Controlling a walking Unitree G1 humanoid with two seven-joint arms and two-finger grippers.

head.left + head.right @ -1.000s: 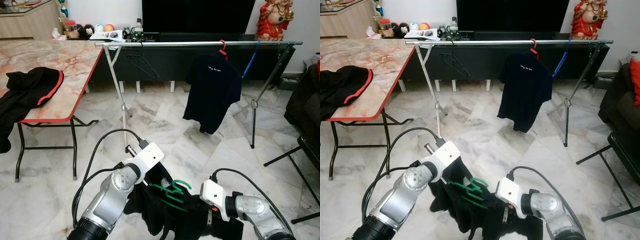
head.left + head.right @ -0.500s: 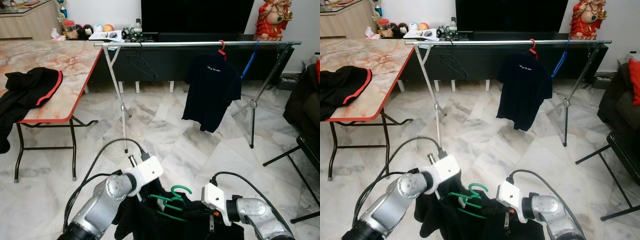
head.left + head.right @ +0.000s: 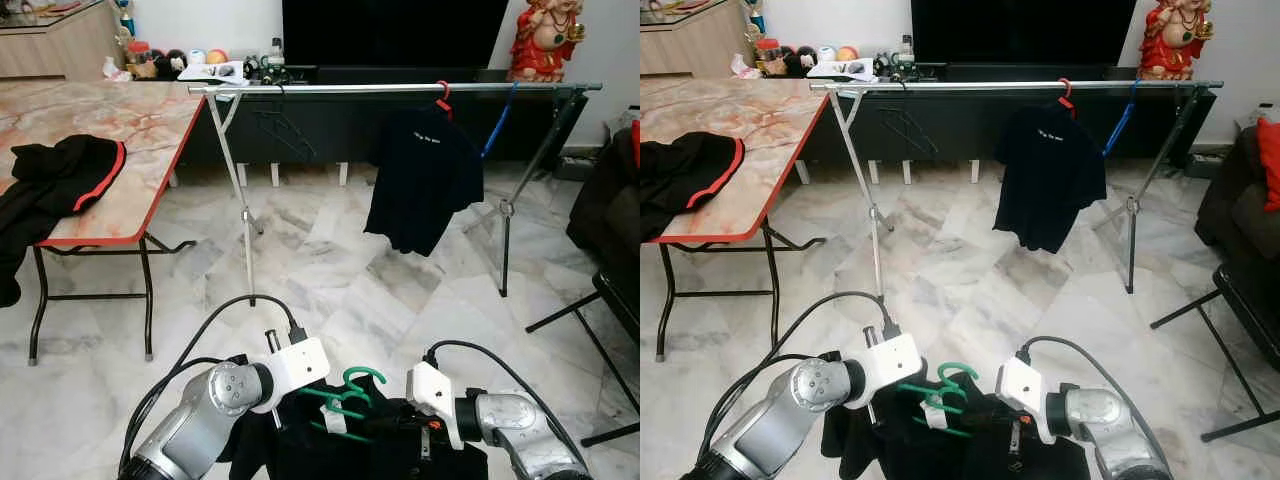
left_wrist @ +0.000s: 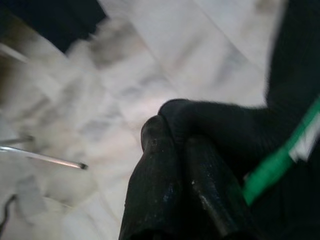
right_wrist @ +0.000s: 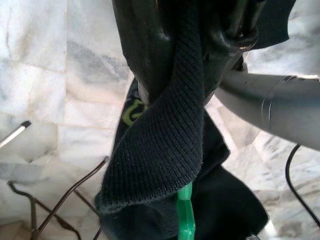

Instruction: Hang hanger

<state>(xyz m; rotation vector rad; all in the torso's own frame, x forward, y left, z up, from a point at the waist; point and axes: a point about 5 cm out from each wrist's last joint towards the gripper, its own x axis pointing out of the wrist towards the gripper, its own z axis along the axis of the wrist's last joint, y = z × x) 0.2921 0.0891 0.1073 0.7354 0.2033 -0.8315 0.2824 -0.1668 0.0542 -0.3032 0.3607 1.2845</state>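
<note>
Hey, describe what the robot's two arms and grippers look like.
Both arms are silver metal cylinders ending in white wrist blocks, each trailing a looping black cable. The left gripper and right gripper have long, glossy black fingers.

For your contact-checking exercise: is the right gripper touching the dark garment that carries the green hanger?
Touching. The right wrist view shows the right gripper with its fingers closed on a fold of the dark garment, the green hanger just below.

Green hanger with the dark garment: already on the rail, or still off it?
Off. The green hanger sits low between both grippers, its hook free, far below the rail.
</note>
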